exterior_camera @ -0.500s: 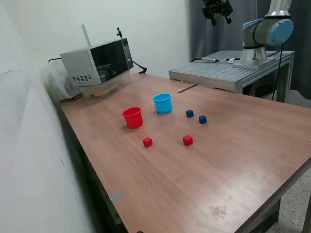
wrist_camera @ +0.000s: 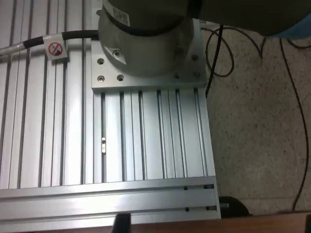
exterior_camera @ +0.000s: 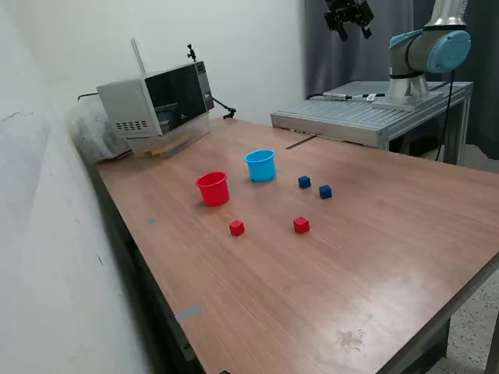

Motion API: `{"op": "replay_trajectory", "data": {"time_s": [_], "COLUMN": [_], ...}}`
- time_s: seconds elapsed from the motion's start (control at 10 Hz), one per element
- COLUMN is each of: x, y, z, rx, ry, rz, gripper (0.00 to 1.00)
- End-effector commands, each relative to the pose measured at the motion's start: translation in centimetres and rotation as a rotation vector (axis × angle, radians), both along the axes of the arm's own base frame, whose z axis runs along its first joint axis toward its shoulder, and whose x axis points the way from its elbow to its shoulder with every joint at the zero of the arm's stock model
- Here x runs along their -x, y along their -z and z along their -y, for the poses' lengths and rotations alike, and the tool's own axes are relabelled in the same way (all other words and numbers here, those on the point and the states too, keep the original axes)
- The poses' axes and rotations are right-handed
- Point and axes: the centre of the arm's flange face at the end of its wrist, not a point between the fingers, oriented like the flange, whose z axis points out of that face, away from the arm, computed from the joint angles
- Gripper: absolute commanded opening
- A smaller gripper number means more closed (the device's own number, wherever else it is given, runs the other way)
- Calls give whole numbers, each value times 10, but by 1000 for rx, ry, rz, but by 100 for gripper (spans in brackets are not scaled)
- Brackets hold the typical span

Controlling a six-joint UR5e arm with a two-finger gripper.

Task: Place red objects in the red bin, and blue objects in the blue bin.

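Note:
In the exterior view a red cup (exterior_camera: 212,188) and a light blue cup (exterior_camera: 260,165) stand upright side by side on the wooden table (exterior_camera: 390,234). Two red cubes (exterior_camera: 236,227) (exterior_camera: 301,225) lie in front of the cups. Two dark blue cubes (exterior_camera: 304,181) (exterior_camera: 324,191) lie to the exterior view's right of the blue cup. My gripper (exterior_camera: 348,25) hangs high at the back, far above and behind all of them, with its fingers apart and empty. The wrist view shows none of these things.
A microwave-like box (exterior_camera: 156,100) stands at the table's back left. The arm's base (exterior_camera: 421,54) sits on a ribbed aluminium platform (exterior_camera: 366,117) at the back right; the wrist view shows that platform (wrist_camera: 146,145), cables and speckled floor (wrist_camera: 262,121).

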Motion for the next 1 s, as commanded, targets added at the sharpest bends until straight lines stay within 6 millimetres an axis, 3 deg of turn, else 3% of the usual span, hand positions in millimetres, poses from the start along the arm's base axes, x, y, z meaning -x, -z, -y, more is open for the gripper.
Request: {"op": "replay_trajectory", "data": {"time_s": [0.0, 0.7, 0.9], "x": [0, 1, 27], "y": [0, -1, -16], "z": [0, -1, -19], "rx": [0, -9, -71], "ry": [0, 6, -13], "rz": [0, -9, -21], "gripper": [100, 100, 100]}}
